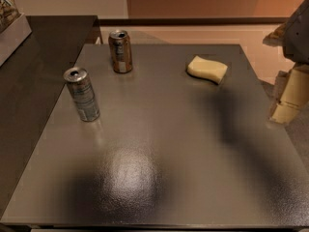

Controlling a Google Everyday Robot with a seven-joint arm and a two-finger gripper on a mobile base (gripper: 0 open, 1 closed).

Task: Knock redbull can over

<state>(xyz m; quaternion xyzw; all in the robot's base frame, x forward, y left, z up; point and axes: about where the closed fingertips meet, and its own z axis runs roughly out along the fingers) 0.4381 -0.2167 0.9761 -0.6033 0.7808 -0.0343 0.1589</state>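
Observation:
The redbull can (82, 94) is slim and silver-grey with bluish print and a shiny top. It stands upright on the left part of the grey table (164, 144). My gripper (288, 96) is cream-coloured and hangs at the table's right edge, far to the right of the can and apart from it. Its arm reaches in from the upper right corner.
A brown-orange can (120, 51) with a white band stands upright near the table's back edge, behind the redbull can. A yellow sponge (207, 69) lies at the back right. A dark counter (29, 81) adjoins the table on the left.

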